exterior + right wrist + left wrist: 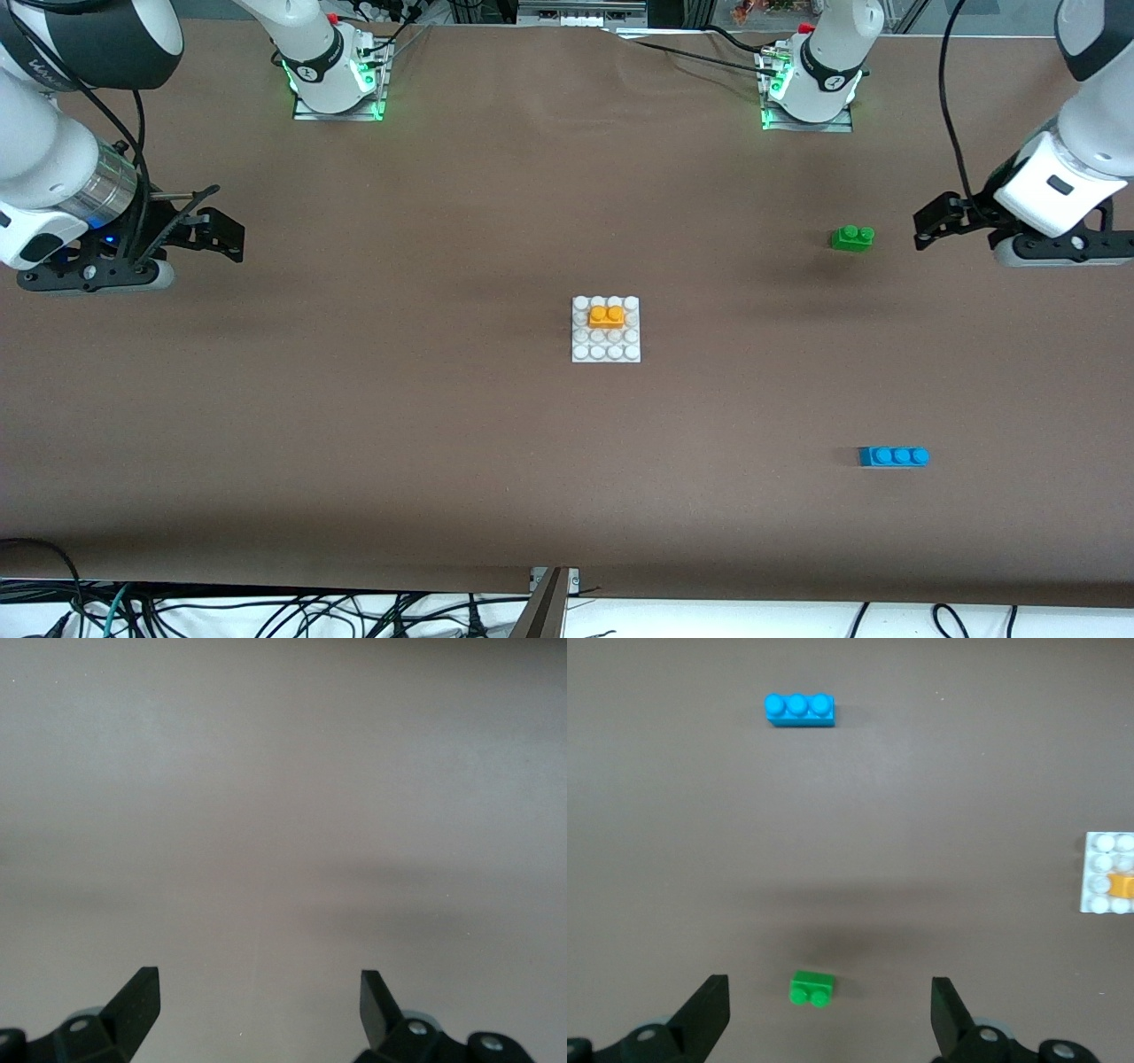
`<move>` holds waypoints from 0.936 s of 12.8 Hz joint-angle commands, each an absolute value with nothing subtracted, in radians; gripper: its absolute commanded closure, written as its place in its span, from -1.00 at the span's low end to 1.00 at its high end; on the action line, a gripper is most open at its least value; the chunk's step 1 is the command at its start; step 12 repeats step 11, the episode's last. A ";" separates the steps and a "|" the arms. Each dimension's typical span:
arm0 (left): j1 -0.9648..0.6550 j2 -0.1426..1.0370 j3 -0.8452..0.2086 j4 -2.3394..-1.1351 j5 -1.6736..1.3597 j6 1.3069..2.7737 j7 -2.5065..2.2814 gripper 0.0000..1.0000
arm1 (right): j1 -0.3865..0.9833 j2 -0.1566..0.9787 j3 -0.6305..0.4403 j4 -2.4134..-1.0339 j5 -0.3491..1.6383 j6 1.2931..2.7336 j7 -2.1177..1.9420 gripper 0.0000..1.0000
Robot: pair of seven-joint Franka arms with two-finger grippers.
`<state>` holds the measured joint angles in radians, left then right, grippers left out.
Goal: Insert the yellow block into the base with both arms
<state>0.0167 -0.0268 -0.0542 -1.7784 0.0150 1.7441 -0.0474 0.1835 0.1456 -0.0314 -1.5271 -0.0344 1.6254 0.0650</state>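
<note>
- Front view: the base (606, 353) lies flat near the middle of the table (354, 425). The yellow block (607, 315) sits on the base, studs up, in the stud rows farther from the front camera.
- Front view: the green brick (852, 237) lies toward the left arm's end of the table, farther from the camera than the base. The blue brick (893, 456) lies toward the same end, nearer to the camera than the base. Both are well apart from the base.
- Front view: the left gripper (930, 220) hangs over bare table at the left arm's end, near the green brick and not touching it. The right gripper (217, 232) hangs over bare table at the right arm's end, well apart from every brick. The left arm is moving; the right arm waits.
- Left wrist view: the left gripper (830, 1010) has its fingers spread wide and holds nothing. The green brick (811, 988) lies on the table below the gap between the fingers. The blue brick (799, 710) lies well apart from it. One edge of the base (1101, 873) shows, with part of the yellow block (1122, 885) on it.
- Right wrist view: the right gripper (260, 1005) has its fingers spread wide and holds nothing. Only bare table (283, 815) lies under it.
</note>
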 commanded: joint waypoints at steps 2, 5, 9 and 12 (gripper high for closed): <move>-0.023 -0.015 -0.026 -1.738 0.005 1.715 -0.008 -1.00 | 0.179 0.120 -0.050 -1.543 -0.005 1.631 0.066 -1.00; -0.070 -0.015 0.035 -1.706 -0.008 1.666 -0.005 -1.00 | 0.179 0.120 -0.100 -1.542 0.040 1.632 0.049 -1.00; -0.071 -0.015 0.040 -1.703 -0.008 1.648 -0.005 -1.00 | 0.178 0.101 -0.104 -1.540 0.023 1.629 0.043 -1.00; -0.071 -0.015 0.038 -1.701 -0.008 1.641 -0.005 -1.00 | 0.176 0.101 -0.106 -1.537 0.017 1.629 0.041 -1.00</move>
